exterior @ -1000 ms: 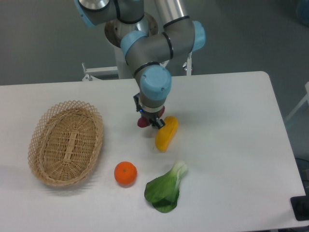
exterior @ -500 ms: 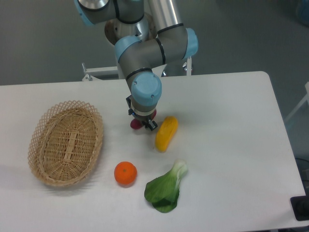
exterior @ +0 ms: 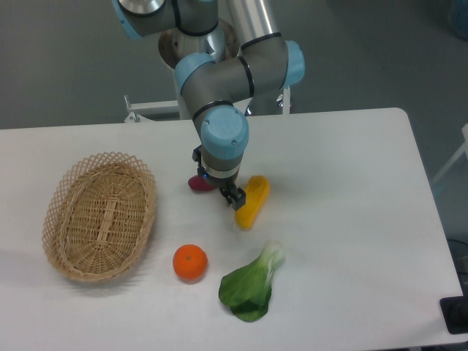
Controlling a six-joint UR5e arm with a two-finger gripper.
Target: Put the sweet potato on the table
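Observation:
The sweet potato (exterior: 197,183), a small dark reddish-purple tuber, lies on the white table (exterior: 344,183) just left of the yellow vegetable. My gripper (exterior: 221,189) hangs straight over it from above, and the blue wrist hides the tuber's right end. One dark finger (exterior: 238,198) stands off to the right, next to the yellow vegetable and apart from the tuber. The jaws look spread, holding nothing.
A yellow-orange oblong vegetable (exterior: 252,201) lies right beside the gripper. An oval wicker basket (exterior: 100,216) stands at the left. A round orange fruit (exterior: 190,262) and a green leafy vegetable (exterior: 251,287) lie near the front edge.
The gripper carried the sweet potato slightly left, then its fingers spread. The tuber now lies on the table, showing further left of the wrist.

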